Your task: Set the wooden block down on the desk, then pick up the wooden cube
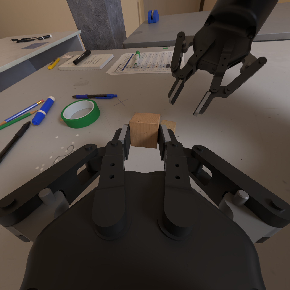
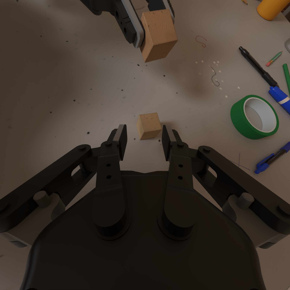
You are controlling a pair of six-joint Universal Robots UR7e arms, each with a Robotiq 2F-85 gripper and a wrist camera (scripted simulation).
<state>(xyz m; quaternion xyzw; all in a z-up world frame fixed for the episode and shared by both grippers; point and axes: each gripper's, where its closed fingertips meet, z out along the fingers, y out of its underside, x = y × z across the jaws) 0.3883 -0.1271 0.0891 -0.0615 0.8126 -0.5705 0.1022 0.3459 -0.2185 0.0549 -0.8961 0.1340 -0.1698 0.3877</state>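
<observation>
My left gripper is shut on the wooden block, a larger light-brown block held a little above the grey desk. The block also shows at the top of the right wrist view, clamped between the left fingers. The smaller, paler wooden cube stands on the desk, partly hidden behind the block in the left wrist view. My right gripper is open and empty, hovering over the cube with a finger on each side. It shows at the upper right of the left wrist view.
A green tape roll lies left of the blocks, with a blue pen, a blue marker, pencils and a black pen around it. A notepad and papers lie farther back. An orange container stands at the desk edge.
</observation>
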